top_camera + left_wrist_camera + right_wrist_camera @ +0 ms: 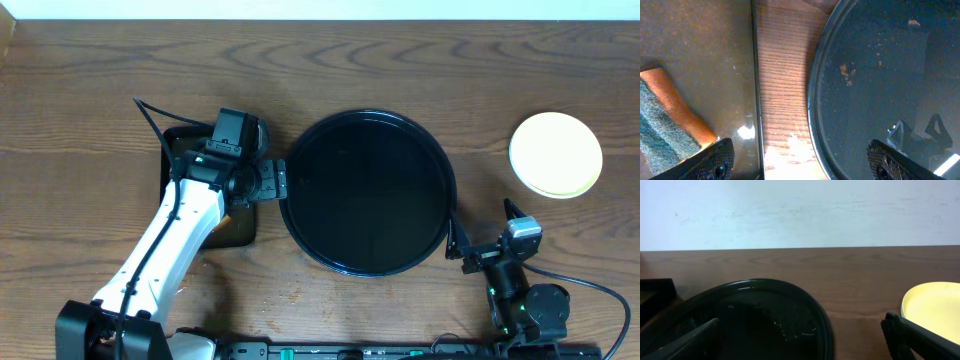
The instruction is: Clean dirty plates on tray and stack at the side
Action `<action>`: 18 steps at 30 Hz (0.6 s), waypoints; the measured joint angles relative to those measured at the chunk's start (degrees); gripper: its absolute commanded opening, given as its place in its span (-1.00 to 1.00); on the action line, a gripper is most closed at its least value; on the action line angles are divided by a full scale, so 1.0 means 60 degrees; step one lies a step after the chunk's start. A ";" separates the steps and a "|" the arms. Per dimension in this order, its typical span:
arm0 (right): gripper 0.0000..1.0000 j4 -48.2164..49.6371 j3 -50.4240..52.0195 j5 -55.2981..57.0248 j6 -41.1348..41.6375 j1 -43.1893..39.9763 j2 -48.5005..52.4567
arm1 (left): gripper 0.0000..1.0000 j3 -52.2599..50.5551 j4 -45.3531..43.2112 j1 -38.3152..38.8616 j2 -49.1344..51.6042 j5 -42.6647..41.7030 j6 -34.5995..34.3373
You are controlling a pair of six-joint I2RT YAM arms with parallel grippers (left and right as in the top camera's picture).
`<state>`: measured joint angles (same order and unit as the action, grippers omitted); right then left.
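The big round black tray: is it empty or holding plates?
Empty: the tray shows only bare glossy black surface, plus a few orange crumbs.

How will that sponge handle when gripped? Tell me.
The sponge probably squashes easily, judging by its orange foam body. Its rough green scouring face should resist slipping. It looks light, so a nudge may slide it across the glossy small tray.

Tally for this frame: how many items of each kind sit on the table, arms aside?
Round black tray: 1
Rectangular black tray: 1
Sponge: 1
Yellow plate: 1 (any beneath hidden)
Total: 4
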<state>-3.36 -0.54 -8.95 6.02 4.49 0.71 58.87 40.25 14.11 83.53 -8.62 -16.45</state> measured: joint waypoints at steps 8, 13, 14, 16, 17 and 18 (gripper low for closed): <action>0.99 0.0000 0.0000 0.0000 0.0000 -0.0004 0.0000 | 0.72 0.0000 0.0000 0.0000 0.0000 0.0004 0.0000; 0.98 0.0000 0.0000 0.0000 0.0000 0.0000 0.0000 | 0.72 0.0000 0.0000 0.0000 0.0000 0.0000 0.0000; 0.99 0.0000 0.0000 0.0000 0.0000 -0.0004 0.0000 | 0.72 0.0000 0.0000 0.0004 0.0000 0.0004 0.0000; 0.98 0.0000 0.0000 0.0000 0.0000 -0.0004 0.0000 | 0.72 -0.0004 0.0000 0.0040 -0.0029 0.0004 0.0000; 0.98 -0.0004 0.0000 0.0000 0.0000 0.0000 0.0000 | 0.72 -0.0007 0.0004 0.0091 -0.0127 0.0004 0.0000; 0.99 -0.0004 0.0000 0.0000 0.0000 0.0000 0.0000 | 0.72 -0.0022 0.0025 0.0131 -0.0277 0.0066 0.0051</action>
<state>-3.38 -0.54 -8.95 6.02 4.49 0.71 58.74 40.40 14.90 81.87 -8.23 -16.14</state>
